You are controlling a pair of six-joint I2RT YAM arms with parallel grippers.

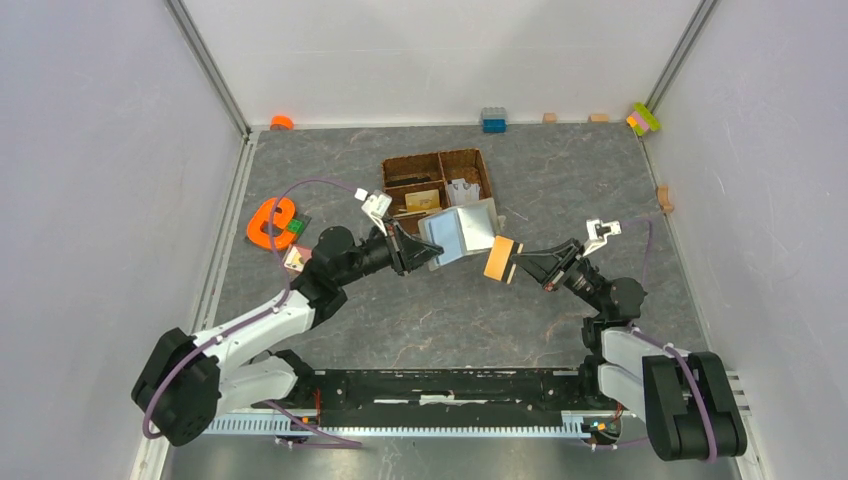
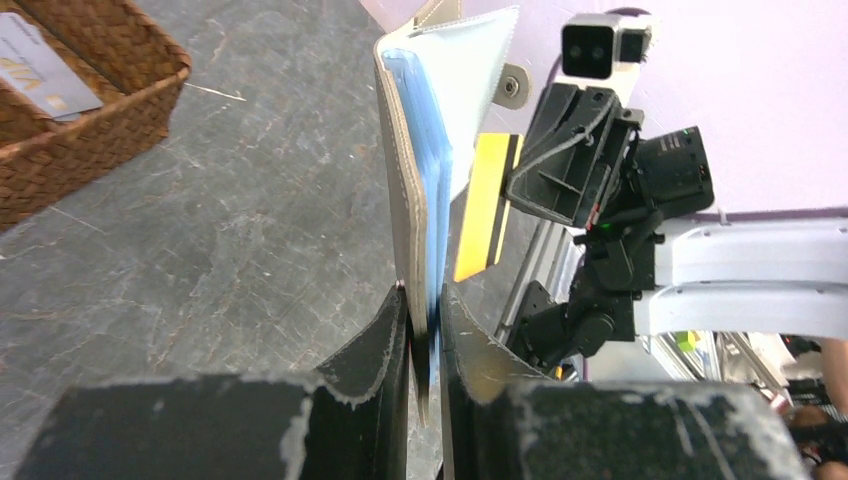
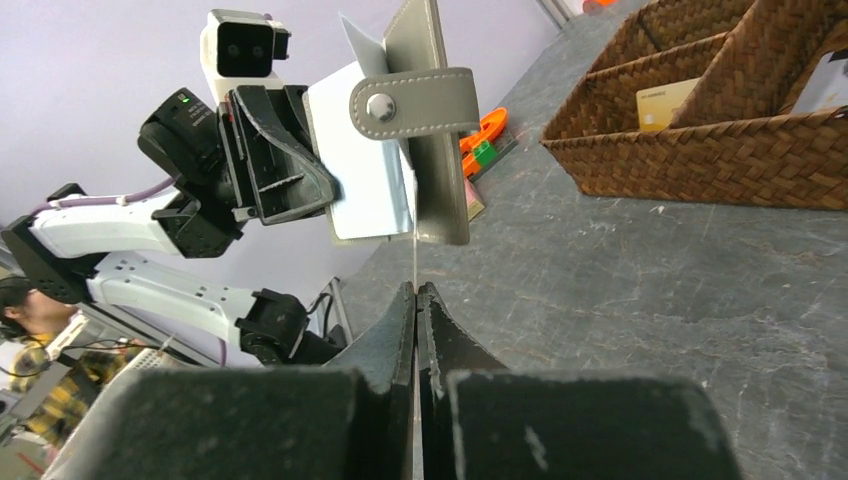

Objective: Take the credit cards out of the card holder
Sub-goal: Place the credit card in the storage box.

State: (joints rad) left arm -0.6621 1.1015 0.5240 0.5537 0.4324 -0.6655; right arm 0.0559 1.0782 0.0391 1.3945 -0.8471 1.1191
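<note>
"Above the table (image 1: pixel 450 320), on your left, what were you holding?"

"My left gripper (image 1: pixel 425 250) was pinched narrow on the card holder (image 1: pixel 460 232), holding it open, clear of the table, near the basket (image 1: pixel 432 155). Right of it, my right gripper (image 1: pixel 515 262) was shut on an orange credit card (image 1: pixel 499 259), just beside the holder."

"What could have gone wrong?"

"If a corner was caught in a pocket, pulling might have twisted the holder loose; my thin pinch might have dropped the card."
</note>
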